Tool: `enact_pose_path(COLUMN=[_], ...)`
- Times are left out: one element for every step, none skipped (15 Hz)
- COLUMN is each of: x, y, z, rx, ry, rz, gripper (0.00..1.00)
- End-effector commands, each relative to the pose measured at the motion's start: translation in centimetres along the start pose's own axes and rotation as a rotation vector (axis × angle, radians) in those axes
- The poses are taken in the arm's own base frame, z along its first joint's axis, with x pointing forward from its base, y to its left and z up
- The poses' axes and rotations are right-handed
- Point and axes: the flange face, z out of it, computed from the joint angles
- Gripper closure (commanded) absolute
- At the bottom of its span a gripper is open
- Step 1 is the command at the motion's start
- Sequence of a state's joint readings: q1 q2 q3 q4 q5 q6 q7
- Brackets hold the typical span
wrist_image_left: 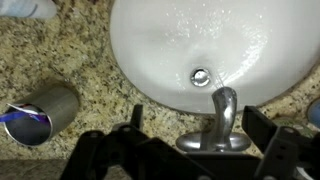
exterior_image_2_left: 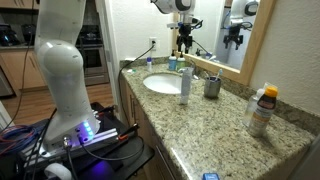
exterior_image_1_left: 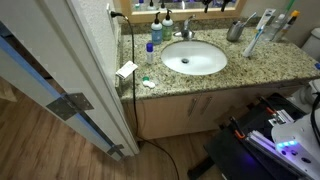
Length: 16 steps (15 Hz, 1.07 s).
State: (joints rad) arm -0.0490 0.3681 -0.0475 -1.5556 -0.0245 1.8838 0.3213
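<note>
Hovering over the faucet [wrist_image_left: 222,118], jaws wide, cup [wrist_image_left: 45,112] beside sink [wrist_image_left: 160,40].

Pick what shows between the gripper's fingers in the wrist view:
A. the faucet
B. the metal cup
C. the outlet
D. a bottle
A: the faucet stands between the fingers of the open gripper, at the edge of the sink.
</note>
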Motion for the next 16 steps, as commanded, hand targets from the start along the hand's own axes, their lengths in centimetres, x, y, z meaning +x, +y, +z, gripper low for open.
enact_pose_path(x=[2.9,3.6,4.5,5.2,5.8,4.1,4.8,5.2,5.5,5.4,5.7,6.7,7.6,8.3,9.0,9.7], y=[-2.9,-3.6,-3.7,-3.7,-3.2,-3.6,-3.4,-3.2,-3.0,-3.3,-3.6,-3.7,-3.6,-3.4,-3.2,-3.1], z=[3.1,3.5,3.7,3.9,3.8,4.2,4.2,4.1,4.1,4.7,5.2,5.7,6.0,6.1,6.1,6.2], rx=[0.041,0.067,0.080,0.085,0.076,0.065,0.065,0.065,0.065,0.007,0.013,0.053,0.090,0.130,0.153,0.169], ry=[0.075,0.088,0.107,0.112,0.112,0.097,0.105,0.113,0.116,0.105,0.089,0.091,0.089,0.093,0.103,0.107], rz=[0.087,0.107,0.130,0.150,0.187,0.139,0.159,0.169,0.174,0.157,0.148,0.141,0.148,0.144,0.155,0.156], gripper=[0.00,0.00,0.00,0.00,0.00,0.00,0.00,0.00,0.00,0.00,0.00,0.00,0.00,0.00,0.00,0.00])
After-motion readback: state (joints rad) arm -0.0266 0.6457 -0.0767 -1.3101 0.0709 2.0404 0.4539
